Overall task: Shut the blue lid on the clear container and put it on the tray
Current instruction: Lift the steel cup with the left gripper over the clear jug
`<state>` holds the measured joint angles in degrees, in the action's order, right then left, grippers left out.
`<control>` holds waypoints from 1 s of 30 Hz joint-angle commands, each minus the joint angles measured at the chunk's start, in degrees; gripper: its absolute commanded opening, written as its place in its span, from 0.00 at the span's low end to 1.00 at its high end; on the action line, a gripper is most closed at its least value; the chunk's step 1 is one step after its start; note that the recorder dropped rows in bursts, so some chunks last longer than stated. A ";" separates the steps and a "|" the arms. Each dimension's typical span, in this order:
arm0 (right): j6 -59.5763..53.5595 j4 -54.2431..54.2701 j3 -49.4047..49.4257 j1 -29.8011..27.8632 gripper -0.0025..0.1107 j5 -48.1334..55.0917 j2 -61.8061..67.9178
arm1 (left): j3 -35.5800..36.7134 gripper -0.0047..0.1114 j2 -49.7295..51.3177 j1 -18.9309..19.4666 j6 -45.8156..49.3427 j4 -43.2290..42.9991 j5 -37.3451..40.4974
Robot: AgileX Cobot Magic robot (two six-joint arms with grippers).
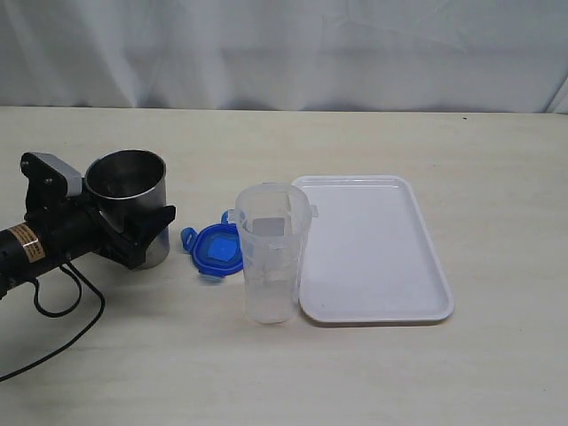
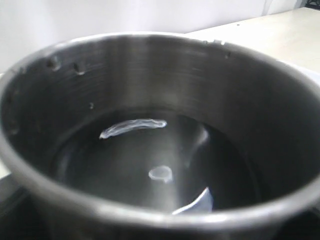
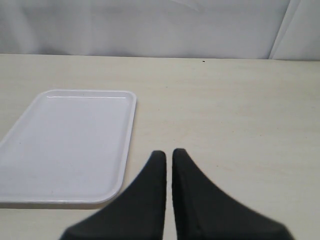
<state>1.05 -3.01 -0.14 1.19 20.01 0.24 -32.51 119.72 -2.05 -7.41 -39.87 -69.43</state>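
- Blue lid (image 1: 213, 250) lies on the table (image 1: 444, 373) near its middle, just beside the open clear container (image 1: 271, 257). The tray (image 1: 373, 244) is bare, so I judge nothing is done yet.
- My left gripper (image 1: 140, 213) straddles the steel cup (image 1: 126, 182); whether it clamps, I cannot tell.
- My right gripper (image 3: 168, 160) is pressed together and empty.

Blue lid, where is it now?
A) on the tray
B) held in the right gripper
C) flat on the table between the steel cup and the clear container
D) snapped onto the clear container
C: the blue lid lies flat on the table, between the steel cup and the open-topped clear container, off the tray.
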 commanded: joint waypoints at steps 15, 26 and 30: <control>-0.33 -0.43 0.14 -0.32 0.06 -0.26 -0.24 | -0.28 0.04 -5.33 0.00 -3.32 -1.58 -0.54; -0.33 -0.43 0.14 -0.32 0.06 -0.26 -0.24 | -0.28 0.04 -10.04 0.00 -6.48 -4.41 -0.54; -0.33 -0.43 0.14 -0.32 0.06 -0.26 -0.24 | -0.96 0.04 -12.96 0.00 -7.67 -4.41 -0.54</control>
<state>1.05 -3.01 -0.14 1.19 20.01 0.24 -32.49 109.69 -2.05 -13.42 -44.95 -65.18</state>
